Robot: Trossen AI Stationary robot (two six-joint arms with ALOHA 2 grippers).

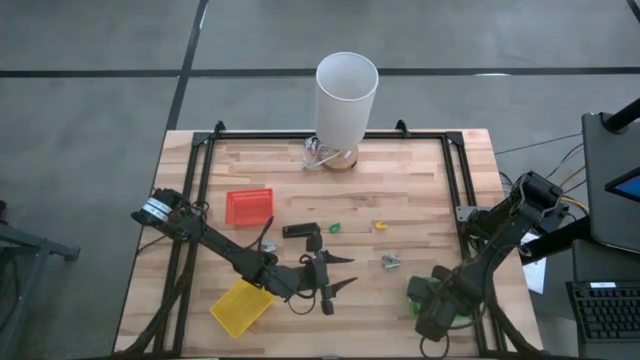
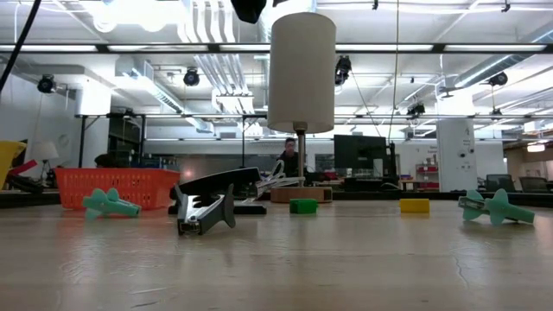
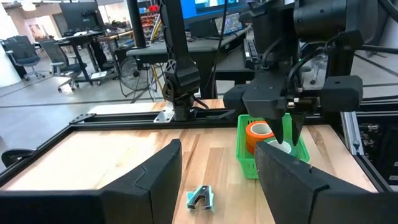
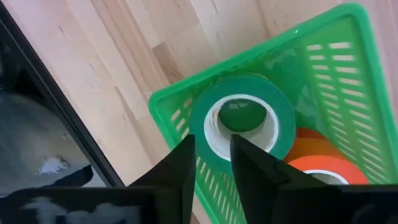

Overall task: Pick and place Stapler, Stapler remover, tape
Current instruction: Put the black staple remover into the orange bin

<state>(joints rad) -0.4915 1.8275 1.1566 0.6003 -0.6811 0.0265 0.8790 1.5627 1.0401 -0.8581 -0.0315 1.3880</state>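
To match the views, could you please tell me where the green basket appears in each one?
High: basket at lower right, mostly under the right gripper.
Low: not in it.
Left wrist: right of centre, beyond the left gripper.
Right wrist: fills the right half, holding tape.
Shared landmark: the right gripper, just above it.

Black stapler (image 1: pixel 301 231) flat mid-table, green tape (image 4: pixel 242 124) and orange tape (image 4: pixel 317 163) in green basket (image 4: pixel 336 74).
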